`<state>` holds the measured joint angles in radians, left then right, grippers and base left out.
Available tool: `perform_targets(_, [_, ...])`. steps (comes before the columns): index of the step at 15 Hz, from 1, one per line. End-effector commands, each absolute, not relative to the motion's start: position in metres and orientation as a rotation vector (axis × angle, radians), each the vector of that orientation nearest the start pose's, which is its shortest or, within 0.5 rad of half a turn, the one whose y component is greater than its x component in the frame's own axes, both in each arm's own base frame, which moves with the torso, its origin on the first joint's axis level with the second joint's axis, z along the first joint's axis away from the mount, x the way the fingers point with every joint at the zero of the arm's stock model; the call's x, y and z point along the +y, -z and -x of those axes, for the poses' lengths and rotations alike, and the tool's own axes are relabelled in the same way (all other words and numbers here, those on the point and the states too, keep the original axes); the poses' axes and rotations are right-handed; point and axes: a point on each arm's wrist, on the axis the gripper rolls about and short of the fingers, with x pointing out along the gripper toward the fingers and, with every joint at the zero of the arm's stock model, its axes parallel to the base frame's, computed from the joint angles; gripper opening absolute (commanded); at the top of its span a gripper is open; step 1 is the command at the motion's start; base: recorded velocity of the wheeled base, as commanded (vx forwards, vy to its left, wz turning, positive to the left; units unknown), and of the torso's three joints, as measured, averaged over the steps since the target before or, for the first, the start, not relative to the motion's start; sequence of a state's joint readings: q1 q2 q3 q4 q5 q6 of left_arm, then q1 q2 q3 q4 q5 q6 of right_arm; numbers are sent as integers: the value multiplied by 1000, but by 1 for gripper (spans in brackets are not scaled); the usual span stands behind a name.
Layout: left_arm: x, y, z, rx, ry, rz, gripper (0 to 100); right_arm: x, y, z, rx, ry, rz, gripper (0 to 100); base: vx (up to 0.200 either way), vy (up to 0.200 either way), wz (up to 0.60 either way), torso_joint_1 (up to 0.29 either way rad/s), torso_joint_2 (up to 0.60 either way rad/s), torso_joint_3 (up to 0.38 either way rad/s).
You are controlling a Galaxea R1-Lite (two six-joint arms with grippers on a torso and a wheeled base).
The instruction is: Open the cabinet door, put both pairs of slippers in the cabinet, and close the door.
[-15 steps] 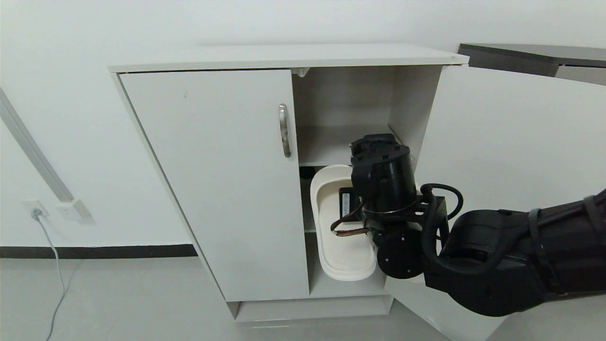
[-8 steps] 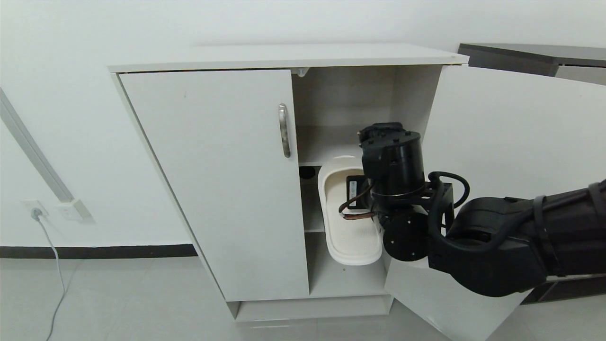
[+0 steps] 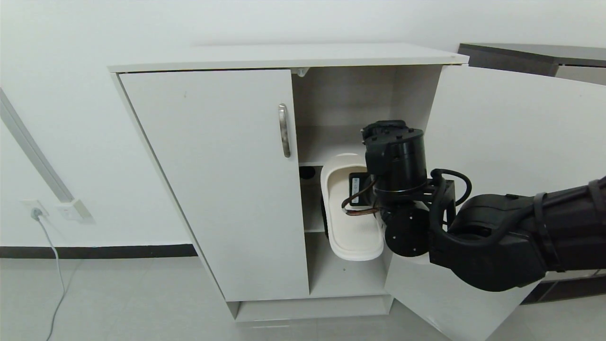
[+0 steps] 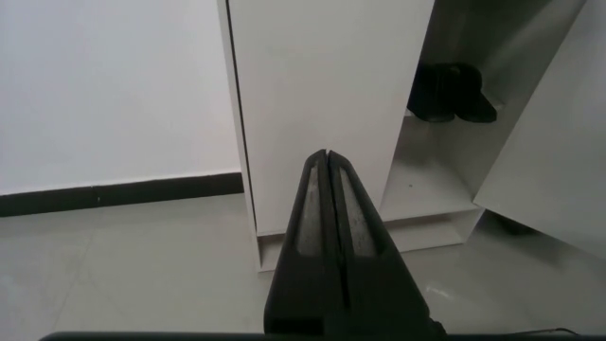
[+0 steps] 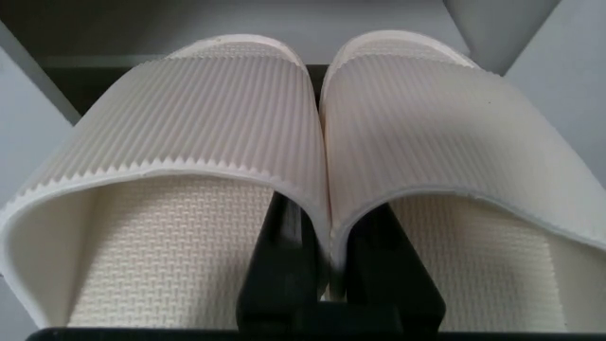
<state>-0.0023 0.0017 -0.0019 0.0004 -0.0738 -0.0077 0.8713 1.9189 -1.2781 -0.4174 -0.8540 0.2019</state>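
Slippers — the white pair — hang in the cabinet opening, at 4 o'clock from the handle, their inner straps pinched in the right gripper. The left gripper is pressed closed and empty. The label by the right wrist is too small to read.

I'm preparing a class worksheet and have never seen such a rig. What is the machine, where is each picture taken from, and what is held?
It is a two-armed robot. The wide picture comes from a camera on its head: a white cabinet with its right door open. The other two come from cameras on its wrists. The right tool pinches a cream pair of slippers together at the cabinet opening. The left tool is shut and empty, facing the cabinet, where a dark pair sits inside.
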Motion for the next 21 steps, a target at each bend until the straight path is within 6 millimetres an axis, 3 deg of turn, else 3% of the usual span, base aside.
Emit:
perform_targets(1, [-2, -76, 23, 3, 75, 9, 0, 279, -218, -258, 142, -1, -37, 0, 200, 0, 0, 2, 2, 7])
perform_targets(10, [-2, -76, 23, 0, 77, 8, 0, 281, -217, -260, 141, -7, -36, 0, 200, 0, 0, 2, 0, 4])
perform_targets(14, [-2, -76, 23, 0, 77, 11, 0, 285, -215, -267, 153, -51, -34, 0, 0, 0, 0, 0, 0, 0])
perform_targets(21, [-2, -76, 23, 0, 75, 11, 0, 278, -219, -319, 155, -9, -17, 0, 0, 0, 0, 0, 0, 0])
